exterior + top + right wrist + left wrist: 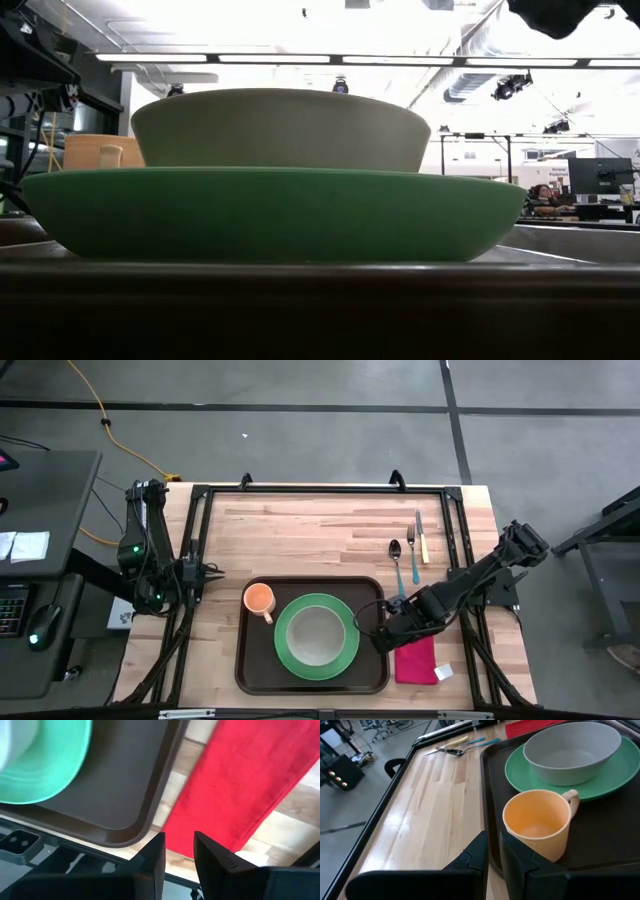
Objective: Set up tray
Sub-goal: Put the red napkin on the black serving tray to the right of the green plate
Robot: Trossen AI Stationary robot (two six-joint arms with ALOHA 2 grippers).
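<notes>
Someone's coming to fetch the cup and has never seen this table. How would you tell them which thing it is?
Start at the dark brown tray on the near half of the wooden table. On it, beside the green plate holding the grey bowl, stands the cup. It is the only orange thing, and the only one with a handle.

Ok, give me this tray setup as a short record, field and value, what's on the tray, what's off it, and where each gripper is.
tray: on the table's near middle
on tray: cup, plate with bowl on it
off tray: napkin right of the tray; spoon, fork, knife farther back on the right
left gripper: at the tray's far left corner, near the cup, holding nothing
right gripper: above the tray's right edge beside the napkin, holding nothing
</notes>
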